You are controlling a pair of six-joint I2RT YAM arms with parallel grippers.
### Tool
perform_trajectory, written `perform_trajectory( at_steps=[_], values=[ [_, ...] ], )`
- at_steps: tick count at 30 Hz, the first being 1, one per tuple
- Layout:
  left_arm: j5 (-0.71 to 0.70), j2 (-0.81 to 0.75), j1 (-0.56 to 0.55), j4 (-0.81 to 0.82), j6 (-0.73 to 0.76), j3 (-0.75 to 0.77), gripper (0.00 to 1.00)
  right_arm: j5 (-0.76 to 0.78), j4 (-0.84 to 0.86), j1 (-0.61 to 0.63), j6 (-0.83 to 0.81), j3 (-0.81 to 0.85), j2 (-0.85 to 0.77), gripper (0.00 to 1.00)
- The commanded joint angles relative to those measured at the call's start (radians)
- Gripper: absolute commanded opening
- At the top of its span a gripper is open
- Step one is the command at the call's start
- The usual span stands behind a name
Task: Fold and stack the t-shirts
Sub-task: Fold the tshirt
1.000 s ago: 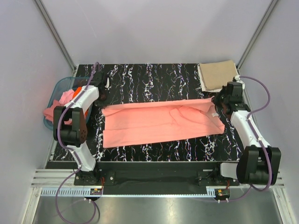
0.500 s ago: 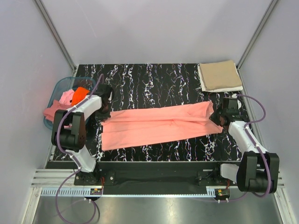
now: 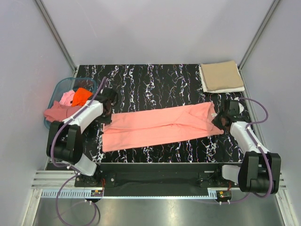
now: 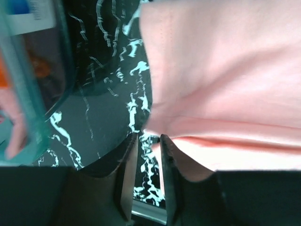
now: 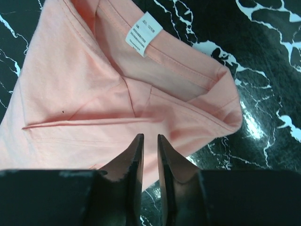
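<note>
A salmon-pink t-shirt (image 3: 162,125) lies on the black marbled table (image 3: 155,80) as a long band folded lengthwise. My left gripper (image 3: 107,107) is low at its left end. The jaws stand slightly open, with bare tabletop showing between them, and the shirt's edge (image 4: 225,84) runs just right of the gripper (image 4: 148,137). My right gripper (image 3: 220,118) hovers over the collar end, also slightly open (image 5: 149,137), with the fabric (image 5: 94,94) lying loose beneath it. A folded tan t-shirt (image 3: 221,76) rests at the back right corner.
A teal plastic basket (image 3: 54,96) off the table's left edge holds an orange tee (image 3: 83,95) and a light pink one (image 3: 67,97). A dusty rose tee (image 3: 59,113) hangs over its rim. The basket wall (image 4: 28,94) is close to my left gripper. A white label (image 5: 143,34) shows inside the collar.
Both grippers carried the shirt's far edge toward the front, narrowing it into a band. Both were shut before and now stand slightly open with the fabric let go.
</note>
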Motion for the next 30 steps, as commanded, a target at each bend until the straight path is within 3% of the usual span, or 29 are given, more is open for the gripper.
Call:
perform_trajectory(
  at_steps=[1, 4, 10, 17, 23, 30],
  values=[
    [0.077, -0.094, -0.004, 0.000, -0.021, 0.081, 0.32, 0.012, -0.062, -0.007, 0.007, 0.069, -0.057, 0.25],
    [0.243, -0.075, -0.004, 0.031, -0.015, 0.108, 0.33, -0.026, -0.078, -0.006, 0.019, 0.094, -0.083, 0.27],
    [0.338, 0.014, -0.004, 0.068, -0.056, 0.101, 0.34, -0.161, -0.064, -0.004, 0.036, 0.131, -0.062, 0.26],
    [0.119, 0.138, 0.003, 0.062, -0.101, 0.061, 0.34, -0.091, -0.061, -0.006, 0.083, 0.155, 0.031, 0.26],
    [0.050, 0.200, 0.004, 0.063, -0.116, 0.076, 0.33, 0.009, -0.041, -0.009, 0.088, 0.126, 0.116, 0.23],
    [0.053, 0.196, 0.004, 0.057, -0.119, 0.096, 0.35, 0.012, -0.023, -0.084, 0.111, 0.102, 0.237, 0.18]
  ],
)
